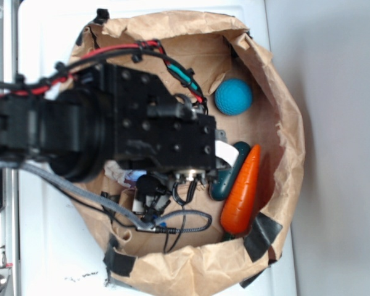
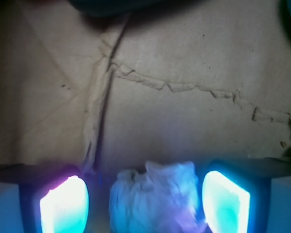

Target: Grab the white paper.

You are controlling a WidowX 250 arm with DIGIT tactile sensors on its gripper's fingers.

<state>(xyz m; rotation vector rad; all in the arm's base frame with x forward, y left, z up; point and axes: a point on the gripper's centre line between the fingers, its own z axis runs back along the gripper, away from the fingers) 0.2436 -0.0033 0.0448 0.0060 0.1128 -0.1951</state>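
Glowing fingers [image 2: 63, 206] of the gripper [image 2: 145, 204] stand spread apart, released, at either side of the white paper [image 2: 157, 199], which lies on the brown paper bag [image 2: 184, 116] floor without visible contact. Farther right in the exterior view sit a blue ball [image 1: 233, 97] and orange carrot [image 1: 242, 191].

1. A brown paper bag [image 1: 277, 105] lies open, patched with black tape [image 1: 262, 234].
2. Inside it, a blue ball [image 1: 233, 97] sits apart from an orange carrot [image 1: 242, 191].
3. A dark teal object [image 1: 225, 182] touches the carrot.
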